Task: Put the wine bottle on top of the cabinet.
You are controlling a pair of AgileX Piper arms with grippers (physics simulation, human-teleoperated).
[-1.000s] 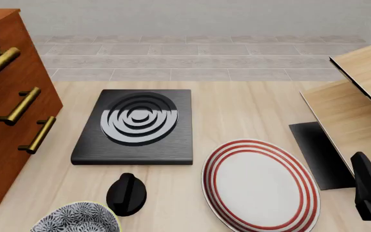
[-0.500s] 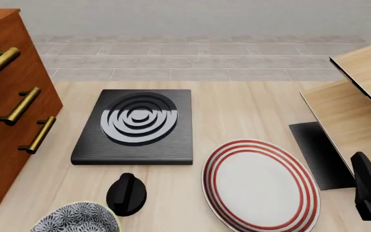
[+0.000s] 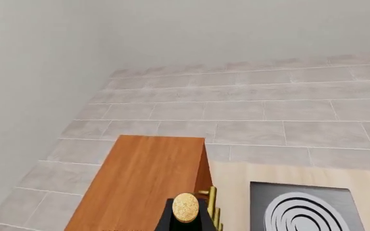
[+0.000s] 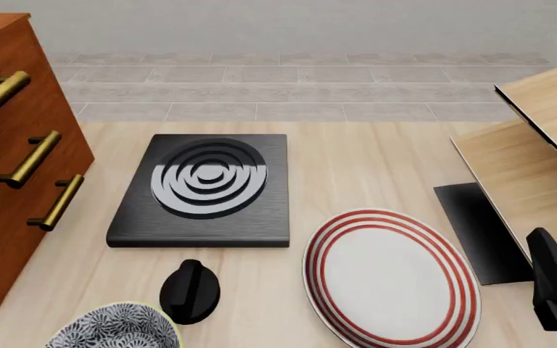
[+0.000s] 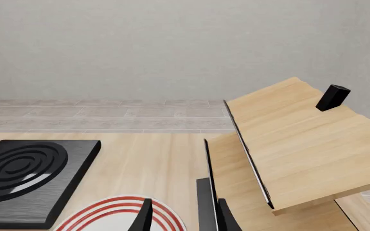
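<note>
Front view: one cabinet [image 4: 8, 167], three handles [image 4: 27, 158]

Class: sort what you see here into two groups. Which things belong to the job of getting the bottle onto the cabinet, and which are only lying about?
Job: bottle (only its cork end shows), cabinet.

Lying about: hob, striped plate, black knob, patterned bowl, pale wood furniture.

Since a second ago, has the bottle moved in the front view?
Yes. It showed at the cabinet's top left corner then; now it is out of that view. The left wrist view shows its cork over the cabinet top.
</note>
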